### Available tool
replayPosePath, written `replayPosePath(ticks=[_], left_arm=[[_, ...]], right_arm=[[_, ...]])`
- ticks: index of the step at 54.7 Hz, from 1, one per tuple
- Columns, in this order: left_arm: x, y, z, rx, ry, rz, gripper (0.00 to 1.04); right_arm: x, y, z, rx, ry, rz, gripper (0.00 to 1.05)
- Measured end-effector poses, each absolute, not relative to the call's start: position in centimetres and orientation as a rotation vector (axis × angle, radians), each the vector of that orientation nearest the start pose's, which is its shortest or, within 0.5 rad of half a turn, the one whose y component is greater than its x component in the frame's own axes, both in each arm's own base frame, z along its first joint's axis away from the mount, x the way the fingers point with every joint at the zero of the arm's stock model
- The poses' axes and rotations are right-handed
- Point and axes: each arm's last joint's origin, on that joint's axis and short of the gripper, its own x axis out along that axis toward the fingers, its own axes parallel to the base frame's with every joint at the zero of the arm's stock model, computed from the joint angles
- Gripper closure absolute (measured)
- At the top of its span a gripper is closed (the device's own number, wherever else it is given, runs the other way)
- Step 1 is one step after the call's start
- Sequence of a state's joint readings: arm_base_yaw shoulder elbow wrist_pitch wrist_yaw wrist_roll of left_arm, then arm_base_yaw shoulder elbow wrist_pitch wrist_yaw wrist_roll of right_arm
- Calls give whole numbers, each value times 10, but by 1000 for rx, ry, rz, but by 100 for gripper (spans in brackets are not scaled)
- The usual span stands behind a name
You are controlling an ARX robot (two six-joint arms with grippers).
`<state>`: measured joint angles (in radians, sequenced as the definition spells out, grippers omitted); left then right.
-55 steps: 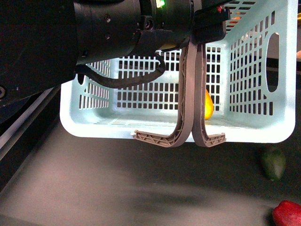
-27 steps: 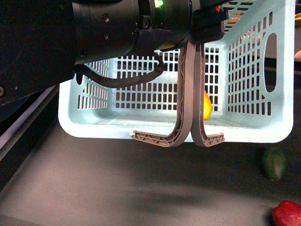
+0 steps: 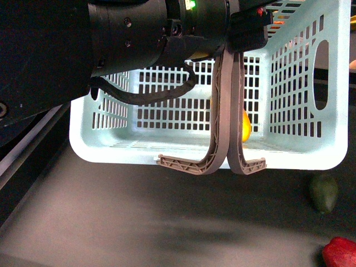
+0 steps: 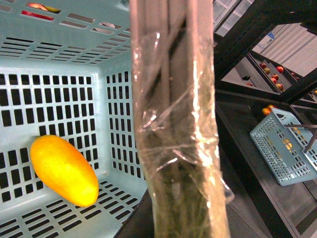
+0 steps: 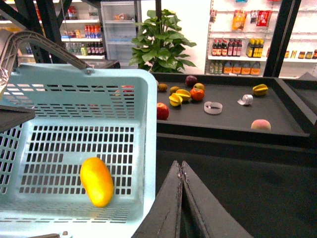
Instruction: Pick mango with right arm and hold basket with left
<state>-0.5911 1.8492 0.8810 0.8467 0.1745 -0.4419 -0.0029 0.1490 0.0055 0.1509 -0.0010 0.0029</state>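
Overhead, left end effector [image 3: 247,30] clamps basket [image 3: 111,153] handles [image 3: 222,111]; right end effector [image 5: 180,171], pressed together, empty, outside basket.

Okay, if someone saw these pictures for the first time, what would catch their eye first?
The big light-blue basket fills the front view, its two grey-brown handles pressed together and running up into the left gripper. A bright yellow-orange mango lies on its slotted floor. The right gripper sits outside the basket, fingers shut on nothing.
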Motion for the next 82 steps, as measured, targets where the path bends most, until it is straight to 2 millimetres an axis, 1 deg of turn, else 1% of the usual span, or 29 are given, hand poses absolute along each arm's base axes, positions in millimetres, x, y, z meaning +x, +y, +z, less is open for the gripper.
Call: replayPosePath(ticks=[3, 6, 25, 30, 33, 35, 38, 40, 41, 43, 44, 46, 47, 49, 50, 52, 53, 57, 59, 61, 63, 67, 70, 73, 77, 79, 82], left_arm=[[310, -214, 178, -394, 288, -724, 98], [310, -214, 178, -393, 289, -724, 98], [310, -214, 178, -395, 289, -724, 98], [310, -214, 178, -394, 289, -724, 98], [310, -214, 178, -395, 289, -724, 98], [310, -214, 178, -395, 290, -724, 98], [310, -214, 178, -395, 290, -724, 98], [310, -214, 178, -395, 289, -724, 98], [310, -214, 178, -395, 289, -724, 98], [310, -214, 178, -395, 289, -724, 98], [310, -214, 178, -395, 289, -724, 98], [310, -214, 178, -395, 290, -724, 98], [310, -214, 178, -395, 289, -724, 98], [310, -214, 178, -395, 289, -724, 98], [310, -214, 178, -395, 289, -724, 98], [310, -214, 178, -395, 289, -724, 98], [310, -214, 178, -395, 289, -724, 98], [310, -214, 178, -395, 290, -724, 98], [309, -216, 177, -373, 286, -697, 98], [310, -217, 176, -311, 276, -553, 98], [311, -218, 175, -280, 276, -458, 98], [314, -219, 176, -265, 265, -333, 98], [318, -218, 180, -297, 256, -260, 98], [327, -214, 185, -348, 251, -166, 98], [337, -208, 190, -417, 259, -89, 98], [342, -205, 191, -445, 265, -57, 98], [351, -197, 189, -540, 281, 6, 98]], right_arm=[[102, 0, 164, 3, 26, -2, 103], [98, 0, 165, 2, 0, -2, 103], [98, 0, 165, 1, -2, -2, 102], [98, 0, 165, 1, -2, -2, 87], [98, 0, 165, 1, -2, -2, 79], [98, 0, 165, 1, -2, -2, 72], [98, 0, 165, 1, -2, -2, 65], [98, 0, 165, 1, -2, -2, 58], [98, 0, 165, 1, -2, -2, 57], [98, 0, 165, 1, -2, -2, 49], [98, 0, 165, 1, -2, -2, 48], [98, 0, 165, 1, -2, -2, 41], [98, 0, 165, 1, -2, -2, 39], [98, 0, 165, 1, -2, -2, 32], [98, 0, 165, 1, -2, -2, 30], [98, 0, 165, 1, -2, -2, 23], [98, 0, 165, 1, -2, -2, 21], [98, 0, 165, 1, -2, -2, 9], [98, 0, 165, 1, -2, -2, 6], [98, 0, 165, 1, -2, -2, 7], [98, 0, 165, 1, -2, -2, 9], [98, 0, 165, 1, -2, 1, 8], [98, 0, 165, 1, -2, 0, 8], [98, 0, 165, 1, -2, -1, 8], [98, 0, 165, 1, -2, -1, 8], [98, 0, 165, 1, -2, -1, 8], [98, 0, 165, 1, -2, -1, 8]])
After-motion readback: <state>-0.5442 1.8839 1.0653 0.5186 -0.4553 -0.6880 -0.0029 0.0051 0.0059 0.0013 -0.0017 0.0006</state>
